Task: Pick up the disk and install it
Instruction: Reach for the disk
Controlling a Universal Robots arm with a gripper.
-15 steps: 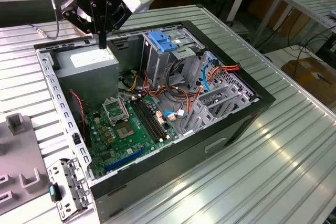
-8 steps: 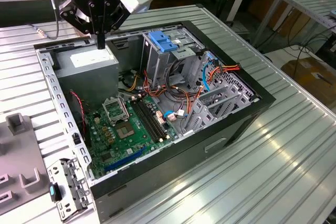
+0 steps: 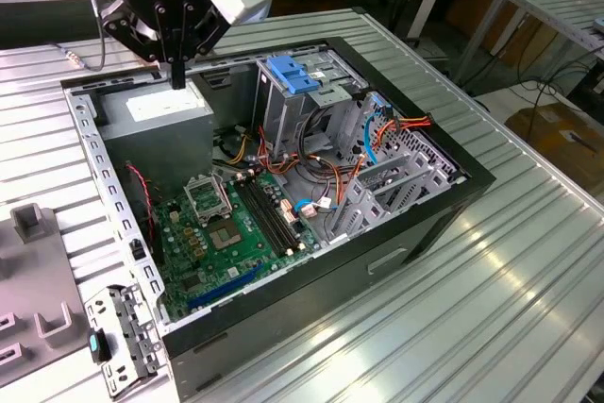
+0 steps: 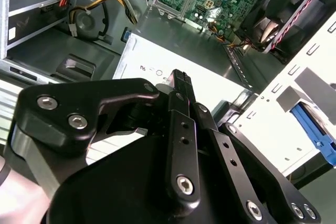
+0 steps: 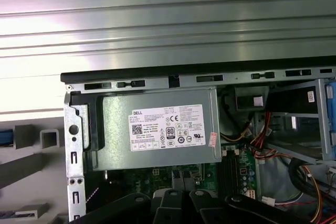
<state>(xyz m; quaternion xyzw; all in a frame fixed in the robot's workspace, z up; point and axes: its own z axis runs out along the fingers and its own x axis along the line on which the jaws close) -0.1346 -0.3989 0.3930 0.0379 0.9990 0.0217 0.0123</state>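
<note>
My gripper [image 3: 176,77] hangs just above the grey power supply box [image 3: 160,112] with its white sticker, at the back corner of the open computer case [image 3: 453,197] on the exterior view's left. Its black fingers [image 4: 181,80] are pressed together with nothing between them. The same sticker-labelled box [image 5: 157,129] lies directly under the gripper in the first wrist view. The disk is partly in view. A blue plastic edge [image 4: 313,132] shows beside grey blocks outside the case wall; it belongs to the disk's caddy.
A grey metal drive cage with a blue handle [image 3: 300,75] stands upright in the case. The green motherboard [image 3: 226,224], loose cables [image 3: 326,176] and a card bracket [image 3: 396,181] are inside. Grey fixtures [image 3: 33,233] sit on the ribbed metal table [image 3: 510,280].
</note>
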